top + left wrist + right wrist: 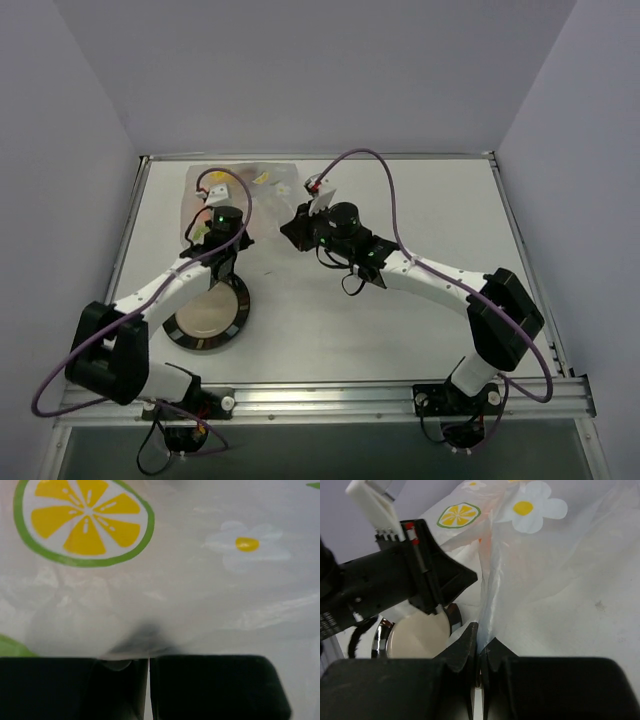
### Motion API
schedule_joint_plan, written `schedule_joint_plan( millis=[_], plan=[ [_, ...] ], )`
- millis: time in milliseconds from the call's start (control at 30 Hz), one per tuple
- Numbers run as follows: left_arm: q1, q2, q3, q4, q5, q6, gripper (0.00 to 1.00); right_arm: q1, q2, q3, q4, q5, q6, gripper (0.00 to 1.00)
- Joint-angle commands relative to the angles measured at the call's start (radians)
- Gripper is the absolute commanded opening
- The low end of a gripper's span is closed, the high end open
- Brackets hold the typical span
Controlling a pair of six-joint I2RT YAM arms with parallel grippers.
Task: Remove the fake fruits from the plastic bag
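light: bright, even | shadows: soft | left wrist: plastic bag (200, 605) blurred close-up

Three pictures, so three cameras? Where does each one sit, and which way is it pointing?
Top view: fixed above and behind the robot, looking down on the table; left arm and right arm show in full, reaching to the plastic bag.
Left wrist: rides the left arm, close against the bag's film; its shut left claw fills the bottom edge.
Right wrist: rides the right arm, looking across the bag at the left claw and plate; its right claw pinches film.
Shared: both wrist views show the lemon-slice print.
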Motion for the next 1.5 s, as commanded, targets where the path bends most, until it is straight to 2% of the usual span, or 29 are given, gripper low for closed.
schedule_joint_plan(
  millis=[0,167,267,300,333,367,467,500,633,700,767,800,900,967,1000,1067,1100,1200,1333,1367,1433,1467],
  plan=[
    [-0.012,0.085,0.071,0.156,-0.061,0.048,0.02,0.01,-0.077,-0.031,0.039,0.003,0.036,0.0],
    [-0.009,0.157,0.114,0.189,-0.187,0.082,0.03,0.018,-0.113,-0.056,0.033,-0.034,0.063,0.0],
    [-0.009,0.145,0.134,0.173,-0.208,0.096,0.15,0.026,-0.157,-0.089,0.013,-0.017,0.062,0.0],
    [-0.011,0.133,0.132,0.172,-0.158,0.096,0.21,0.024,-0.169,-0.1,0.006,-0.003,0.057,0.0],
    [-0.019,0.121,0.131,0.169,-0.119,0.096,0.32,0.024,-0.185,-0.111,-0.019,0.017,0.051,0.0],
    [-0.029,0.107,0.126,0.157,-0.084,0.094,0.36,0.024,-0.215,-0.122,-0.034,0.044,0.037,0.0],
    [-0.075,0.017,0.114,0.079,0.083,0.048,0.43,0.023,-0.258,-0.16,-0.077,0.153,0.025,0.0],
    [-0.083,-0.008,0.102,0.055,0.207,0.036,0.44,0.023,-0.265,-0.177,-0.083,0.181,0.024,0.0],
    [-0.118,-0.187,0.063,-0.112,0.318,0.028,0.57,0.019,-0.275,-0.201,-0.08,0.21,0.03,0.0],
    [-0.12,-0.329,0.063,-0.24,0.289,0.045,0.65,0.018,-0.272,-0.206,-0.07,0.213,0.03,0.0],
    [-0.12,-0.408,0.089,-0.371,0.275,0.063,0.71,0.015,-0.266,-0.208,-0.064,0.218,0.03,0.0],
    [-0.118,-0.462,0.106,-0.418,0.275,0.08,0.77,0.012,-0.265,-0.208,-0.061,0.219,0.03,0.0],
    [-0.118,-0.503,0.186,-0.606,0.187,0.097,0.88,-0.002,-0.263,-0.209,-0.053,0.218,0.033,0.0],
    [-0.118,-0.513,0.204,-0.727,0.099,0.077,0.91,-0.011,-0.269,-0.217,-0.048,0.212,0.04,0.0],
    [-0.118,-0.516,0.203,-0.76,0.021,0.068,0.93,-0.016,-0.275,-0.221,-0.042,0.21,0.042,0.0],
    [-0.118,-0.514,0.183,-0.801,0.004,0.044,0.97,-0.023,-0.294,-0.229,-0.041,0.207,0.042,0.0],
    [-0.117,-0.508,0.177,-0.811,0.011,0.039,0.94,-0.025,-0.298,-0.232,-0.041,0.206,0.043,0.0],
    [-0.118,-0.459,0.163,-0.855,-0.001,0.022,0.94,-0.033,-0.321,-0.232,-0.051,0.203,0.039,0.0],
    [-0.118,-0.407,0.111,-0.805,0.037,0.017,0.96,-0.037,-0.341,-0.241,-0.053,0.203,0.037,0.0],
    [-0.118,-0.377,0.103,-0.761,0.047,0.019,0.83,-0.039,-0.346,-0.243,-0.054,0.201,0.037,0.0],
    [-0.117,-0.347,0.12,-0.713,0.038,0.023,0.36,-0.039,-0.354,-0.241,-0.067,0.192,0.037,0.0],
    [-0.117,-0.32,0.144,-0.676,0.028,0.03,0.19,-0.037,-0.364,-0.238,-0.079,0.192,0.034,0.0]
  ],
)
